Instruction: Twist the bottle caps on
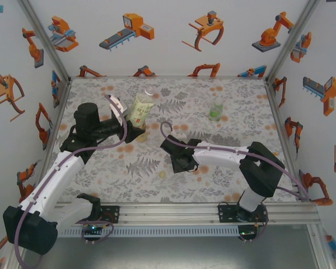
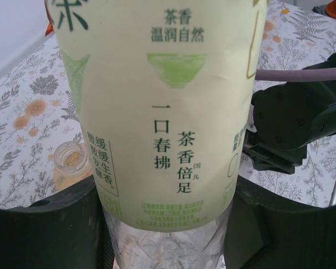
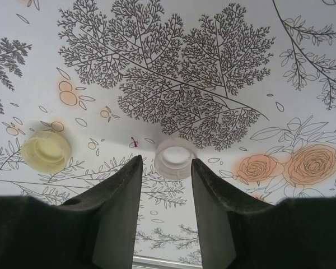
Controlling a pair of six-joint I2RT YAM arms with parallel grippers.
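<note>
Two caps lay on the floral surface (image 1: 123, 168). The white cap (image 3: 175, 158) sat just beyond the tips of the right end effector (image 1: 181, 161), whose jaws stood apart and empty, and the pale yellow cap (image 3: 46, 151) lay nearby, not touching it. The left end effector (image 2: 165, 241) was clamped around the pale labelled bottle (image 2: 162, 112). The green bottle (image 1: 215, 112) stood well apart, farther back.

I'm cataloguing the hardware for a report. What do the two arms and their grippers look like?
The left arm and right arm have white links, black joints and a mauve cable along each. The left gripper and right gripper are black, with two broad tapering fingers.
</note>
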